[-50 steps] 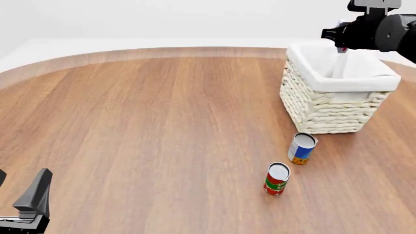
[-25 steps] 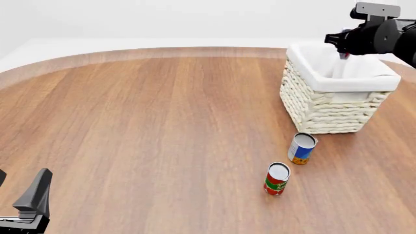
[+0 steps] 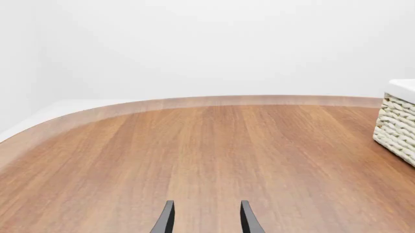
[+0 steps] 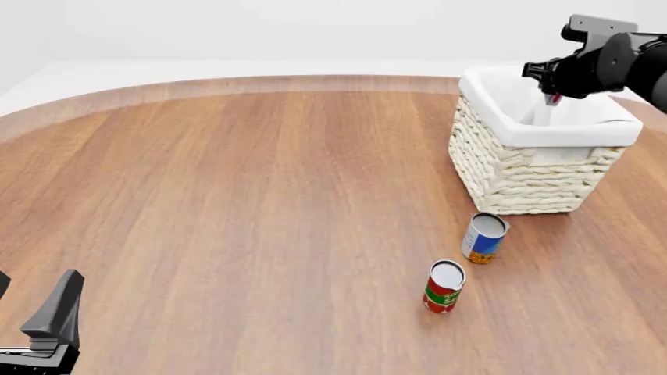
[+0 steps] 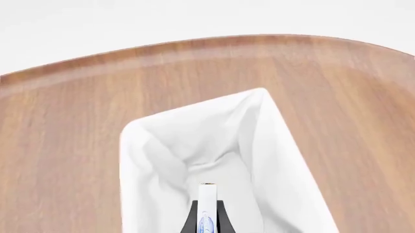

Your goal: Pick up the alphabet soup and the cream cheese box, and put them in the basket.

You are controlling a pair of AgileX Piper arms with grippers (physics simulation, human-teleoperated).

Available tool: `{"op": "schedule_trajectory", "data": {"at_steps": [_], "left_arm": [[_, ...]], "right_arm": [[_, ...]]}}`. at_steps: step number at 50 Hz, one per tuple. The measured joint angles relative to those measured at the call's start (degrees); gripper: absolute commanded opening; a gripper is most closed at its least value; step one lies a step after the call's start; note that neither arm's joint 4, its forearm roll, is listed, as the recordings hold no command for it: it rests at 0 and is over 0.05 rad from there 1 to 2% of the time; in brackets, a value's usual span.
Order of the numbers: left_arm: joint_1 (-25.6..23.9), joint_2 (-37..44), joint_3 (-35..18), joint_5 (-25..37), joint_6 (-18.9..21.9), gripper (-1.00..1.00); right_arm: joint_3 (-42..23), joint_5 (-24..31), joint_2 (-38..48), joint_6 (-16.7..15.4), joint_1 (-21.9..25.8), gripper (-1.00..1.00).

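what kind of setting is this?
Likely a simulated tabletop bench, not a real room: bare round wooden table, blank white surround, only a lined basket and two cans set out.

**table layout**

the basket (image 4: 526,168) is sitting at the far right of the table (image 4: 230,195). the right gripper (image 4: 549,99) is hanging over the basket's opening, and the box (image 5: 207,206) is sitting edge-on between its fingers, above the lining. the soup (image 4: 485,237) is standing just in front of the basket, close to its near wall but apart from it. the other can (image 4: 444,286) is standing nearer still and a little to the left of the soup, apart from it. the left gripper (image 4: 47,328) is sitting at the near left corner, well apart from everything else.
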Motion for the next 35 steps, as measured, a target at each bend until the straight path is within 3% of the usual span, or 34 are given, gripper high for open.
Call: {"op": "schedule_trajectory", "data": {"at_steps": [35], "left_arm": [[0.0,0.0,0.0,0.0,0.0,1.0]], "right_arm": [[-6.4,9.2,6.2,2.7,0.6,-1.0]]}}
